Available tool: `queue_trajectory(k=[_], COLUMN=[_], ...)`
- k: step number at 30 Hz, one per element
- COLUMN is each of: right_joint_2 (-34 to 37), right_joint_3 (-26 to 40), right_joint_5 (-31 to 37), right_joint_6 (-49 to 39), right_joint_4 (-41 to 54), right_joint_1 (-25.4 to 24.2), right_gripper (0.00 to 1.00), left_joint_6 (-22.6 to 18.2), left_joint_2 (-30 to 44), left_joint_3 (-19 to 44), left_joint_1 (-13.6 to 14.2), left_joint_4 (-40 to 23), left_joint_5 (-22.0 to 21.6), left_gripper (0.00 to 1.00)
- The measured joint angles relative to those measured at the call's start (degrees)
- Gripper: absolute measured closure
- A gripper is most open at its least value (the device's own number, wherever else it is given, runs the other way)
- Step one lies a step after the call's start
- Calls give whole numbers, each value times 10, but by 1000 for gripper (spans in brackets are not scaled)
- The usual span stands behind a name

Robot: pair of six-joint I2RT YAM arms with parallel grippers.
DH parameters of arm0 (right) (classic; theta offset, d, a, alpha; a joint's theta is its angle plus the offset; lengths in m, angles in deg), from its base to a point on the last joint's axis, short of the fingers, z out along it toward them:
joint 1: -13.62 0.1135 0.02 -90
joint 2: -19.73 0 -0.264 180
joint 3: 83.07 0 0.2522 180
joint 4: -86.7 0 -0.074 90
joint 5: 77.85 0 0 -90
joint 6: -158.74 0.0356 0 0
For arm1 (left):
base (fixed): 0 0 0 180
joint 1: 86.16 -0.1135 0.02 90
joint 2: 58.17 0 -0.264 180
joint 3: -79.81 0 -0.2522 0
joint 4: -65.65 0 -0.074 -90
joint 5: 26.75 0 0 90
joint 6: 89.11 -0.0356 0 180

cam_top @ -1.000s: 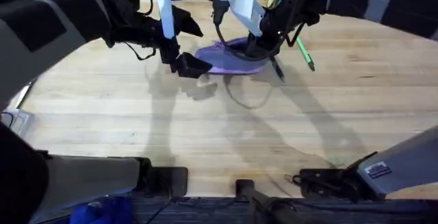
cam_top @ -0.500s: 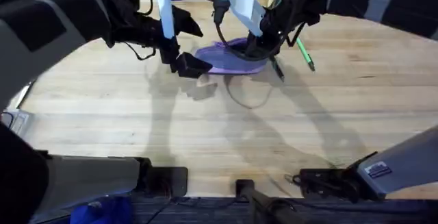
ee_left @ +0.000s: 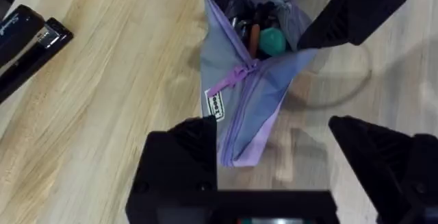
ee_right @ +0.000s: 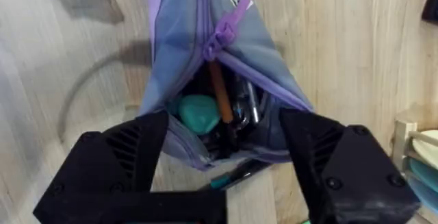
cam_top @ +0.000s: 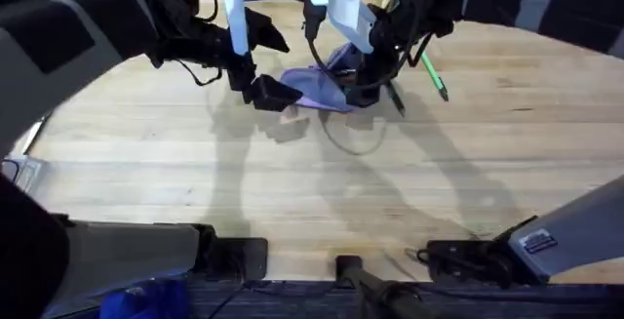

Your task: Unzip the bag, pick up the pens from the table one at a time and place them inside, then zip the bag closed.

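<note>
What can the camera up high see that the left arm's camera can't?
Only the overhead view shows the green pen lying on the table beside the bag, and both arms reaching in. The left wrist view shows the bag's label, the zipper pull partway along, the things inside the open end, and a black stapler. Both show the purple bag and the wooden table.

The overhead camera sits above the arms' bases, looking down and forward across the table. Each wrist camera looks steeply down from close range, its own fingers along the bottom edge. Both wrist views take in the bag from opposite ends; the overhead view shows it far off.
</note>
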Motion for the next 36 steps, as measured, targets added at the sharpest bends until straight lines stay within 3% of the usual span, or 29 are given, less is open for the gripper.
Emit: queue_trajectory(k=[26, 36], right_joint_2=[-5, -108], right_joint_3=[0, 0], right_joint_5=[0, 0], right_joint_6=[32, 98], right_joint_4=[1, 10], right_joint_1=[0, 0], right_gripper=[6, 6], left_joint_6=[0, 0], left_joint_2=[0, 0], left_joint_3=[0, 0], left_joint_1=[0, 0], left_joint_4=[0, 0], left_joint_5=[0, 0], left_gripper=[7, 7])
